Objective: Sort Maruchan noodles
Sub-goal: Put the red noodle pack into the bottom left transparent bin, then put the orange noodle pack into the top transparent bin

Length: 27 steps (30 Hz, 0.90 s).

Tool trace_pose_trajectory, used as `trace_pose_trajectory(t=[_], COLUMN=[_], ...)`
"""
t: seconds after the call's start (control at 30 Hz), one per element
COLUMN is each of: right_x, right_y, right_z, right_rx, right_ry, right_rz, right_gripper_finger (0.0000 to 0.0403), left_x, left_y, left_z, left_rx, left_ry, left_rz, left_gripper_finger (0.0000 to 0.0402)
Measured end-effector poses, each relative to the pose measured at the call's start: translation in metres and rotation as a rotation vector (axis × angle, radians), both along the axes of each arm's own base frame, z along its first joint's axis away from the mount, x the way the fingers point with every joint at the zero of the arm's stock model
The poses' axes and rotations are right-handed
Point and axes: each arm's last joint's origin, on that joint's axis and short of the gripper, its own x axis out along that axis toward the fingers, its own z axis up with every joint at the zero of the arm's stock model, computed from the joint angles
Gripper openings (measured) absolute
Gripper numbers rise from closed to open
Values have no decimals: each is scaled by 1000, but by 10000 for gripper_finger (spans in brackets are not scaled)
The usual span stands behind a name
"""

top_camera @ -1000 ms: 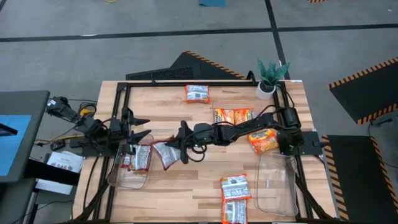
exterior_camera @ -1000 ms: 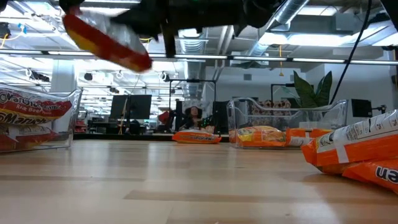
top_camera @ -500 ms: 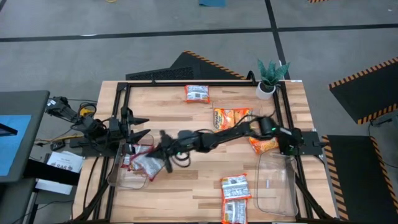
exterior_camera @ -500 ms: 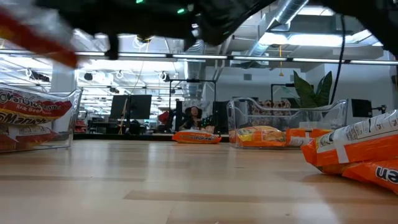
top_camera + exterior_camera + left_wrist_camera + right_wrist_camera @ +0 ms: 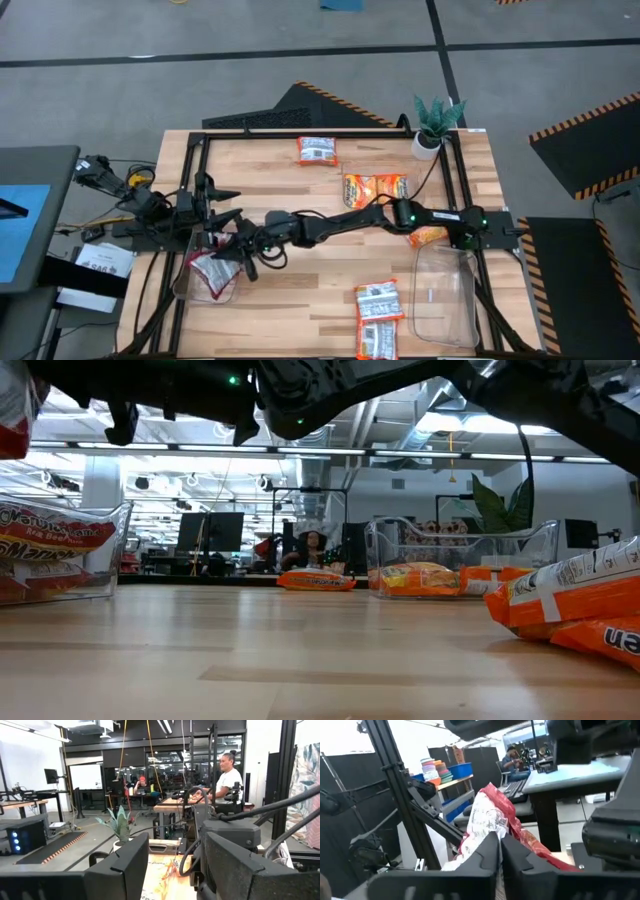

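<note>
Swung leftward over the left bin (image 5: 205, 280), right gripper (image 5: 232, 250) pinching a red packet (image 5: 490, 820); six packets (image 5: 378, 303) unsorted on table.

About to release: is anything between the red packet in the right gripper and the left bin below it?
Nothing visible blocks it. The right gripper holds the red packet by its edge right over the left bin, which already holds packets. The left gripper waits beside it.
</note>
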Motion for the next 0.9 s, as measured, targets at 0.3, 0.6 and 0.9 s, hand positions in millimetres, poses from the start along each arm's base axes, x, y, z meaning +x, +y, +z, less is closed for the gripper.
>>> trace_pose_trajectory(t=[0.3, 0.6, 0.9], right_x=[0, -10, -63], right_y=[1, -10, -20], right_z=[0, 1, 12], right_rx=[5, -200, -525], right_ry=[18, 329, 906], right_rz=[-8, 71, 14], right_gripper_finger=[183, 261, 260], left_x=[0, 1, 2], left_y=[0, 0, -1], left_z=[0, -2, -5], left_rx=[-1, -4, -15], left_ry=[-1, 19, 36], left_rz=[0, -5, -29], left_gripper_finger=[185, 185, 185])
